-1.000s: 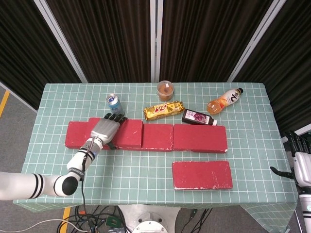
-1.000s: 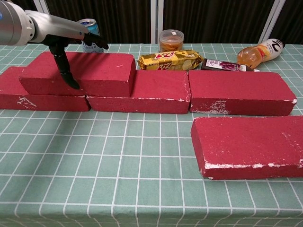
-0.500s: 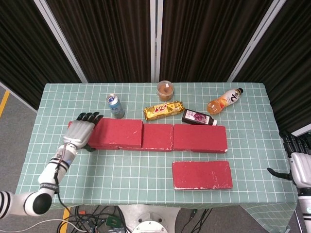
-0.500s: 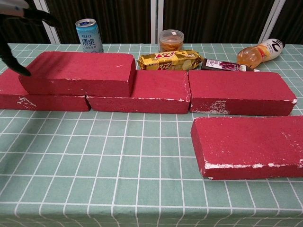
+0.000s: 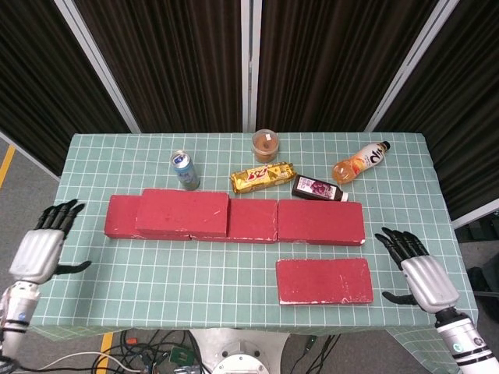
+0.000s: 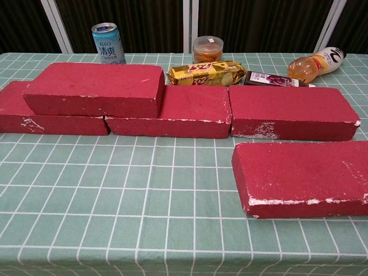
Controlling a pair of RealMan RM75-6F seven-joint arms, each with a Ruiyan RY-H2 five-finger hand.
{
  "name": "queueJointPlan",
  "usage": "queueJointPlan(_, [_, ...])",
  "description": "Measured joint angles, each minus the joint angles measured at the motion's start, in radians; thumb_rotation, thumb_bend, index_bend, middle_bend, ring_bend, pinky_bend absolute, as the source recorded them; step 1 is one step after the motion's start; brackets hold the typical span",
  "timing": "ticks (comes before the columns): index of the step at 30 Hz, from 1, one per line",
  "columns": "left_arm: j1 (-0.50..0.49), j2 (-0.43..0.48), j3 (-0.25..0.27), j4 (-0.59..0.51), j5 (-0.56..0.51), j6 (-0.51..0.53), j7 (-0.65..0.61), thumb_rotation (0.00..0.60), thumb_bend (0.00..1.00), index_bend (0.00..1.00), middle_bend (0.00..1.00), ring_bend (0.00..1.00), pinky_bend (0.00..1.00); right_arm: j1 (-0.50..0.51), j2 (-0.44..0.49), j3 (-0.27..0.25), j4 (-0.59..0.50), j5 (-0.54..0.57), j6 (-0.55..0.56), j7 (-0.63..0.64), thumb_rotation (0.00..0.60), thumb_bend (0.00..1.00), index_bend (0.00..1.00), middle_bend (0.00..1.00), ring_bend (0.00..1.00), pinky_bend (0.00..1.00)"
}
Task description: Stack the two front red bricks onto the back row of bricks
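Red stacked brick [image 6: 92, 89] on back row | front brick [image 6: 302, 177] on table | hands empty

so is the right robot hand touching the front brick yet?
Apart. The head view shows green tablecloth between the right robot hand and the front brick, with the hand over the table's right side. The chest view does not show the hand.

A table [image 5: 234, 269] draped in a green cloth with a white grid stands on a grey floor [image 5: 31, 175] edged with a yellow stripe [image 5: 6, 164], before dark pleated curtains [image 5: 179, 62] split by pale metal posts [image 5: 246, 62].
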Motion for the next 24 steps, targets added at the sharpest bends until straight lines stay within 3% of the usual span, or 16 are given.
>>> queueJointPlan(7, [0.151, -0.028, 0.017, 0.137, 0.069, 0.049, -0.137, 0.6, 0.0, 0.0, 0.0, 0.0, 0.0, 0.055, -0.029, -0.007, -0.067, 0.059, -0.117, -0.172, 0.6, 0.0, 0.0, 0.0, 0.0, 0.0])
queueJointPlan(17, [0.209, -0.041, -0.026, 0.162, 0.135, 0.044, -0.138, 0.6, 0.0, 0.0, 0.0, 0.0, 0.0, 0.147, -0.125, 0.014, -0.062, 0.259, -0.261, -0.263, 0.6, 0.0, 0.0, 0.0, 0.0, 0.0])
queueJointPlan(24, [0.23, -0.045, -0.051, 0.166, 0.155, 0.018, -0.14, 0.6, 0.0, 0.0, 0.0, 0.0, 0.0, 0.201, -0.178, 0.015, -0.044, 0.338, -0.321, -0.309, 0.6, 0.0, 0.0, 0.0, 0.0, 0.0])
